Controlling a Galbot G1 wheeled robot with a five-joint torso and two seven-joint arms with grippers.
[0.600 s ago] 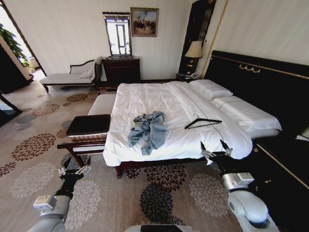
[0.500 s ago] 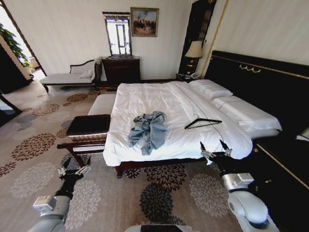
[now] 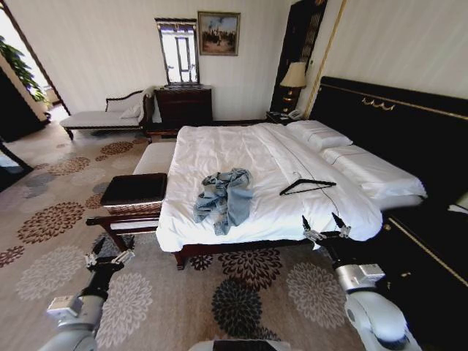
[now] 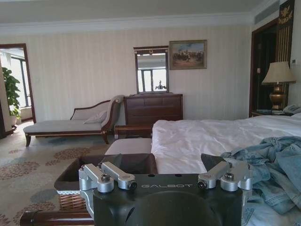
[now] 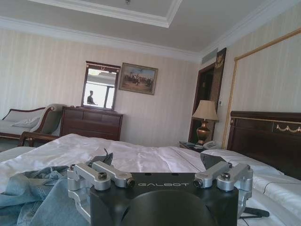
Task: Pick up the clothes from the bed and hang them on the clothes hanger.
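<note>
Two grippers hang low before the near side of the bed (image 3: 219, 146) in the head view. The left gripper (image 3: 110, 257) is above the patterned carpet (image 3: 44, 219), off the bed's near left corner and beside a dark basket (image 3: 134, 189) on a wooden stand; its fingers are spread and hold nothing. The right gripper (image 3: 325, 229) sits at the near edge of the white sheets, its fingers likewise spread and empty. The clothes (image 3: 224, 196), a crumpled light-blue denim jacket, lie in a heap on the sheets near the foot of the bed, between the two grippers and well apart from both. The clothes hanger (image 3: 307, 186) lies flat on the sheets to the jacket's right, apart from it, just beyond the right gripper.

From the left wrist view, the left gripper (image 4: 165, 176) has its fingers wide apart, the basket (image 4: 75, 176) showing behind them. The jacket (image 4: 270, 165) is bunched on the bed (image 4: 207, 136) off to one side, not between the fingers.

From the right wrist view, the right gripper (image 5: 160, 176) is also parted, with the jacket (image 5: 33, 193) beyond one finger and part of the hanger (image 5: 256, 213) lying on the sheets past the other. The dark headboard (image 5: 270, 136) rises behind.
</note>
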